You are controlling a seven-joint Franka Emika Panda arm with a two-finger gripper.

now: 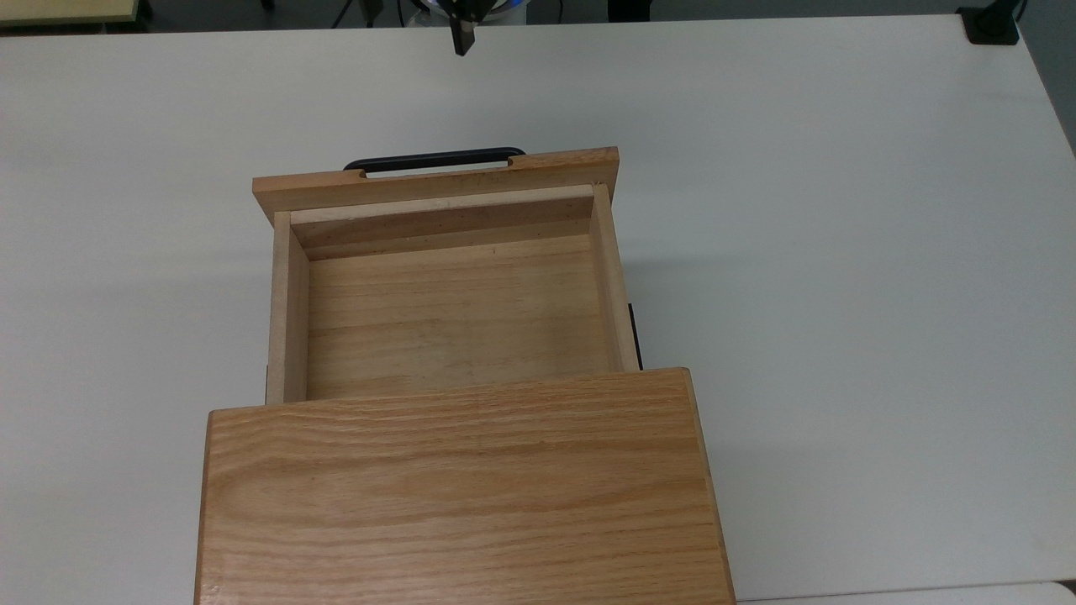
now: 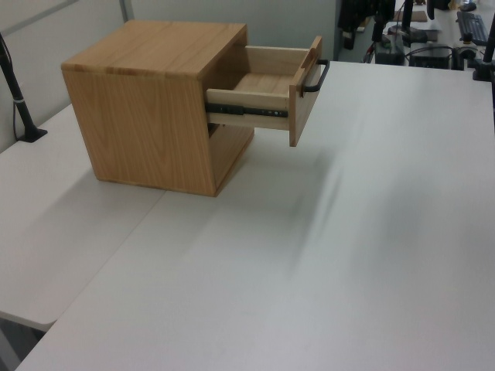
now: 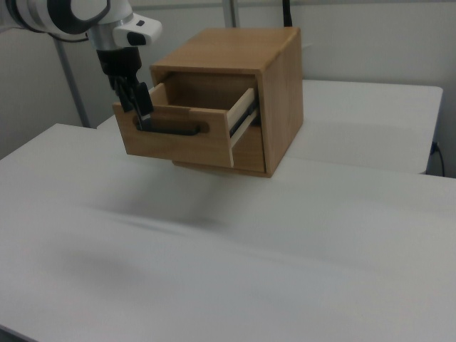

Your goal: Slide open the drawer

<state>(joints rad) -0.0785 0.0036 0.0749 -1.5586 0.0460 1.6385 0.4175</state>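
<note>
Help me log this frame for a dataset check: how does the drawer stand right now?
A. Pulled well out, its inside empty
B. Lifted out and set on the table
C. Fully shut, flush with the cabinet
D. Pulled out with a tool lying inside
A: in the top view the drawer sticks far out from under the cabinet, showing only bare wood inside, and the left view shows it on its slide rail.

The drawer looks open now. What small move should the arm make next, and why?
Probably back the pincer away and stop: the drawer stands pulled well out of the cabinet, and in the top view the pincer is apart from its black handle.
</note>
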